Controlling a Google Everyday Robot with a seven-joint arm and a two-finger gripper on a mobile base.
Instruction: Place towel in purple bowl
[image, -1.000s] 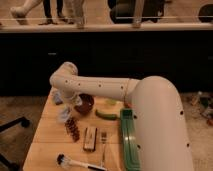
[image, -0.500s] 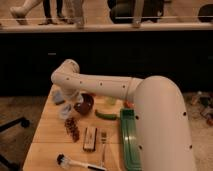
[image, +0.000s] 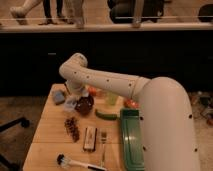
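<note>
Claw hangs at table's far end; grip unclear. Towel just below.

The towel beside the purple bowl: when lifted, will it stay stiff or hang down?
The towel looks thin and crumpled, so it probably droops and weighs little. A loose corner may hang over the rim of the purple bowl. Whether the claw is holding the towel is unclear.

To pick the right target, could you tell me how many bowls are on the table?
1: a round dark purple bowl beside the gripper, with a small round orange thing just behind it, partly under the arm, which may hide others.
</note>
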